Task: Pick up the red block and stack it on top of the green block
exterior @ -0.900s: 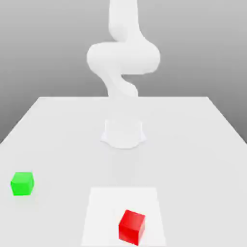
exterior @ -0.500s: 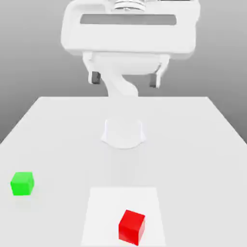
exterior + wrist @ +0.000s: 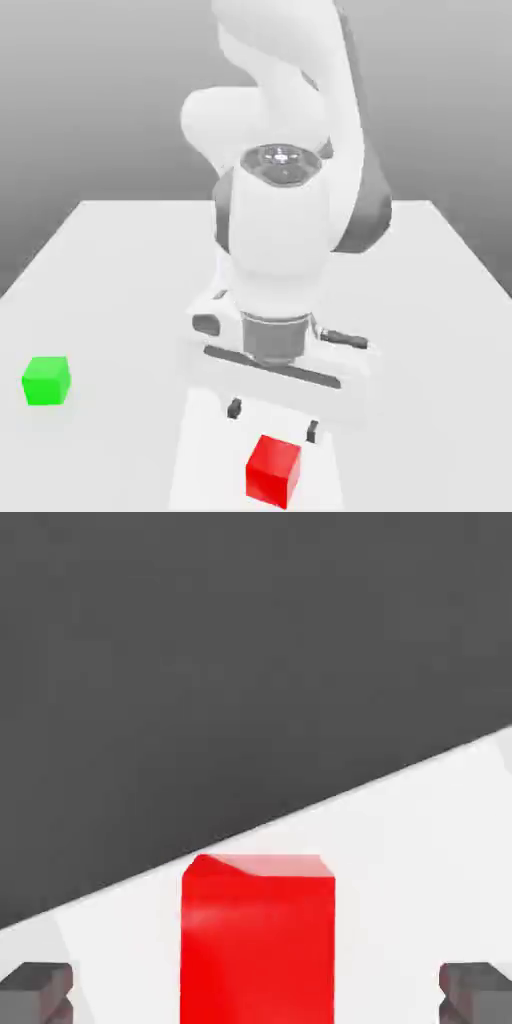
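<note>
The red block (image 3: 274,467) rests on a paler square patch of the table near the front edge. My gripper (image 3: 273,419) hangs just above and slightly behind it, open, its two dark fingertips (image 3: 234,407) set wider than the block. In the hand view the red block (image 3: 258,937) sits between the two fingertips (image 3: 36,990), with a gap on each side. The green block (image 3: 46,380) lies on the table at the exterior view's left, far from the gripper.
The white table (image 3: 110,270) runs back to the arm's round base, now behind the hand. The pale square patch (image 3: 200,460) lies under the red block. The table's front edge is close to the red block.
The hand has come down from high above the table to just over the red block, and has turned slightly. The fingers remain open. Neither block has moved.
</note>
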`<act>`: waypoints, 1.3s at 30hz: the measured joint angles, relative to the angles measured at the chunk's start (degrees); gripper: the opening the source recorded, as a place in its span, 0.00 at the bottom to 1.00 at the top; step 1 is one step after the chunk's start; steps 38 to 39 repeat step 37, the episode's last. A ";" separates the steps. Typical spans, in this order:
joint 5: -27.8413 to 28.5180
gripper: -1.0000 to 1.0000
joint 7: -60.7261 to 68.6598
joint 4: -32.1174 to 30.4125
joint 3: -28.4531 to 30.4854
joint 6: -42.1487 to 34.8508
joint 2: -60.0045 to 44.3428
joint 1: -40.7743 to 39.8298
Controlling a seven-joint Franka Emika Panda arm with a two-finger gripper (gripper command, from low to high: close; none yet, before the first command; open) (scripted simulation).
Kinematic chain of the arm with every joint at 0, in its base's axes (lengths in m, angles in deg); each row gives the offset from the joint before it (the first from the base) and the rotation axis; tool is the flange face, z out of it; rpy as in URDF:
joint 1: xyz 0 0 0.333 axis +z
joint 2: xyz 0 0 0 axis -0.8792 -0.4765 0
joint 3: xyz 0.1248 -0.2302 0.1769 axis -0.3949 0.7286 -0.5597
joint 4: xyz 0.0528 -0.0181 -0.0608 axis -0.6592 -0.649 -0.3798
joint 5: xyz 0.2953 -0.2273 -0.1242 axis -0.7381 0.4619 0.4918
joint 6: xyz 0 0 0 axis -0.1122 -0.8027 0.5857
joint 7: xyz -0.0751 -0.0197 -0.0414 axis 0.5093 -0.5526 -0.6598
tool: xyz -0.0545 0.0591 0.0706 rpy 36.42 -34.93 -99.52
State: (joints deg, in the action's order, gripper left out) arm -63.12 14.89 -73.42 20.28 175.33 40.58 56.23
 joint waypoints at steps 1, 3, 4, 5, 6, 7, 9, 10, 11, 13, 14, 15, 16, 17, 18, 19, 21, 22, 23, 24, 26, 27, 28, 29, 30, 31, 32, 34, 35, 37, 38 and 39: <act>0.54 0.50 -0.45 0.29 0.54 1.69 -2.08 0.43; 1.54 0.00 -1.22 0.81 1.56 4.61 -5.62 1.25; 1.54 0.00 -1.22 0.81 1.56 4.61 -5.62 1.25; 1.55 0.00 -1.23 0.81 1.55 4.63 -5.62 1.25; 1.57 0.00 -1.25 0.81 1.55 4.66 -5.62 1.24; 1.59 0.00 -1.27 0.81 1.54 4.69 -5.62 1.24; 1.83 0.00 -1.46 0.92 1.73 5.30 -6.35 1.38; 1.61 0.00 -1.30 0.81 1.51 4.72 -5.67 1.21; 1.17 0.00 -0.98 0.59 1.12 3.56 -4.28 0.89; -0.03 0.00 -0.09 0.01 0.25 0.51 -0.64 0.26; -0.69 0.00 0.41 -0.31 -0.12 -1.16 1.35 0.04; -1.31 0.00 0.75 -0.67 -0.14 -2.70 3.24 -0.25; -1.64 0.00 0.26 -1.16 1.04 -3.47 4.45 -1.40; -1.87 0.00 -0.51 -1.70 2.64 -3.91 5.39 -2.80; -2.08 0.00 -1.33 -2.24 4.25 -4.25 6.24 -4.23; -2.27 0.00 -2.16 -2.80 5.93 -4.52 7.04 -5.66; -2.66 0.00 -3.92 -3.93 9.35 -5.02 8.66 -8.84; -2.88 0.00 -4.85 -4.52 11.17 -5.27 9.51 -10.86; -3.11 0.00 -5.87 -5.12 13.08 -5.55 10.41 -13.61; -3.34 0.00 -6.99 -5.74 14.95 -5.88 11.39 -17.09; -3.86 0.00 -9.11 -6.97 17.64 -6.48 13.32 -23.02; -4.21 0.00 -10.01 -7.55 18.67 -6.70 14.18 -25.64; -4.67 0.00 -10.69 -8.07 19.39 -6.68 14.73 -28.36; -5.42 0.00 -10.66 -8.28 19.27 -5.70 13.97 -30.86; -6.22 0.00 -10.36 -8.34 18.54 -4.21 12.54 -30.22; -7.17 0.00 -9.79 -8.32 17.94 -2.52 10.78 -29.99; -8.20 0.00 -9.11 -8.25 17.41 -0.70 8.86 -30.06; -10.10 1.00 -7.78 -8.09 16.29 2.74 5.18 -30.67; -10.10 1.00 -7.78 -8.09 16.29 2.75 5.18 -30.67; -10.10 1.00 -7.78 -8.09 16.29 2.75 5.18 -30.67; -10.10 1.00 -7.78 -8.09 16.29 2.75 5.18 -30.67; -10.10 1.00 -7.78 -8.09 16.29 2.75 5.18 -30.67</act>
